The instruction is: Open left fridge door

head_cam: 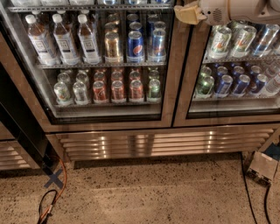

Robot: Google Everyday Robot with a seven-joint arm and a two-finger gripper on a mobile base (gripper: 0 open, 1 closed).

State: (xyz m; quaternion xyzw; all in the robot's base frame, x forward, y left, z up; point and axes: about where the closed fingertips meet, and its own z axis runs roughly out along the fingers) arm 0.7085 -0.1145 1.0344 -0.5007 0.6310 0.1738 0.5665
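While the left fridge door [103, 65] stands shut across the left and centre of the scene, treat it as heavy and rigid, with a fragile pane; its seal will likely resist. Take hold on the metal frame at its right edge, never the glass. The end effector [187, 13] is positioned high at that edge; whether spread or pressed together cannot be told. The narrower right door [236, 65] adjoins.

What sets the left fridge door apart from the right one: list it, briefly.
The left fridge door fronts capped bottles as well as cans; the right door fronts only cans. The left fridge door shows across its whole width; the right door is cut off at the picture's edge. The gripper hangs at the top, before the frame where they meet. Both are shut, glass-paned and metal-framed.
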